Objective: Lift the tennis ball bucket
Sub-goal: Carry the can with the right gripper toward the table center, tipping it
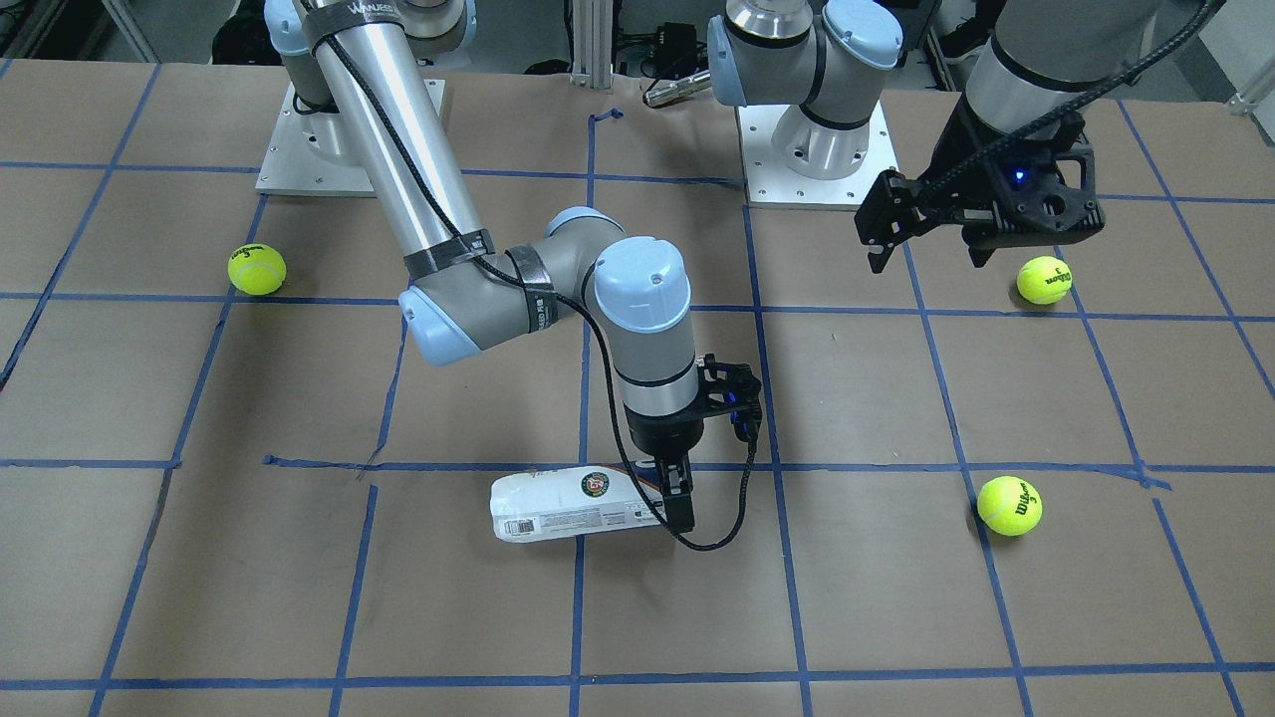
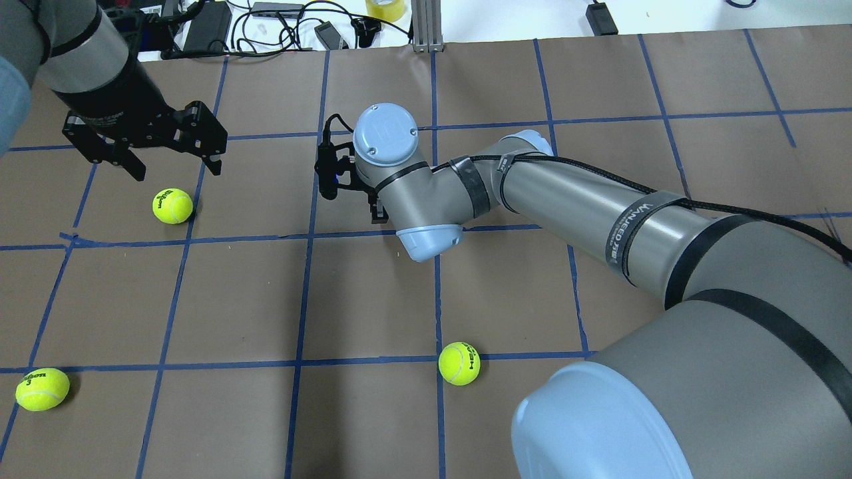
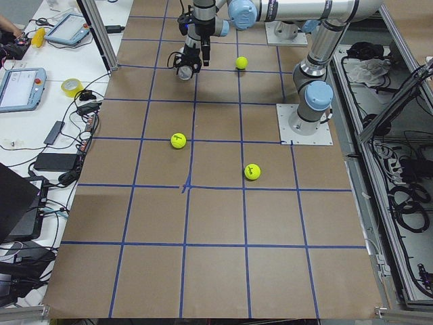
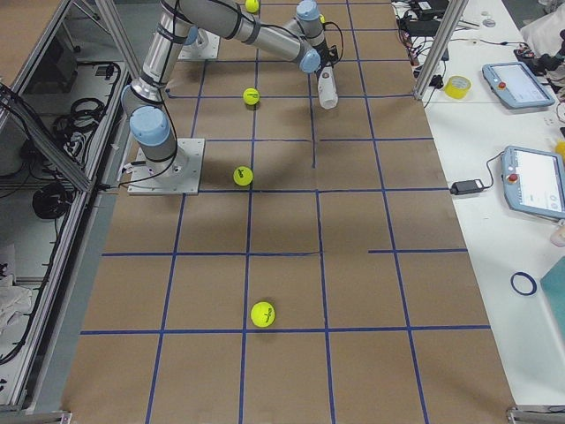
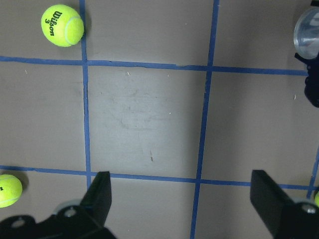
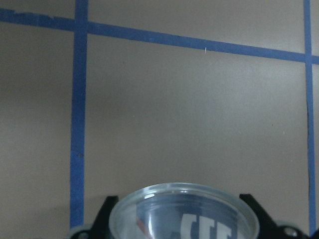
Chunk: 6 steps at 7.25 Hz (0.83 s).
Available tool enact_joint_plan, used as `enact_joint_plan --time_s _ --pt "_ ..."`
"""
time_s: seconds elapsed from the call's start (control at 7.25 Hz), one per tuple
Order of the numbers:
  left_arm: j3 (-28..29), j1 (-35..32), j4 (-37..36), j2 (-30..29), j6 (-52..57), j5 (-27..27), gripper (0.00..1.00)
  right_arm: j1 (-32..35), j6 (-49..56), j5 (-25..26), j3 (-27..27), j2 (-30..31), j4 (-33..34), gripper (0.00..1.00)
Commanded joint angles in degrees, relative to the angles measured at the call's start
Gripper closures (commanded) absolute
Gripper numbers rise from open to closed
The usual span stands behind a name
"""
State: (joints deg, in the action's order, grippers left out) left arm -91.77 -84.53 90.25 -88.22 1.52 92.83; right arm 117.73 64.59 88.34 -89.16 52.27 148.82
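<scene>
The right gripper (image 1: 677, 503) is clamped on the tennis ball bucket (image 1: 573, 506) at the lower centre of the front-facing view, above the brown-paper table (image 1: 896, 597) with its blue tape grid. The bucket is held on its side, its length running left to right across the frame just below a tape line. The gripper points down at a slant and holds it near its right-hand end. Whether the bucket touches the paper or hangs just clear of it cannot be told.

In the right wrist view, the bucket's clear round mouth fills the bottom edge of the frame, with a black finger on either side of it.

The left gripper (image 1: 926, 257) hangs above the table at the upper right of the front-facing view, well apart from the bucket. Its jaws are spread wide, and the left wrist view shows its two fingers at the lower corners of the frame.

One tennis ball (image 1: 1044, 280) lies just beside the left gripper. A second (image 1: 1009, 505) lies at lower right, and a third (image 1: 257, 270) far off at the left.
</scene>
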Motion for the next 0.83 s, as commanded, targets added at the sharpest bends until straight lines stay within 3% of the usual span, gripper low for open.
enact_joint_plan --time_s 0.0,0.14,0.41,0.69 --pt "0.0 0.2 0.0 -0.6 0.1 -0.3 0.0 0.5 -2.2 -0.1 0.5 0.3 0.0 0.0" --pt "0.0 0.3 -0.5 -0.8 0.1 -0.3 0.0 0.5 -3.8 -0.1 1.3 0.5 -0.4 0.0" --pt "0.0 0.3 -0.7 -0.4 0.2 -0.2 0.0 -4.0 -5.5 -5.2 3.5 3.6 -2.5 0.03" --pt "-0.5 0.8 -0.8 -0.9 0.2 -0.6 0.0 -12.9 -9.3 -8.7 3.7 9.7 -12.5 0.01"
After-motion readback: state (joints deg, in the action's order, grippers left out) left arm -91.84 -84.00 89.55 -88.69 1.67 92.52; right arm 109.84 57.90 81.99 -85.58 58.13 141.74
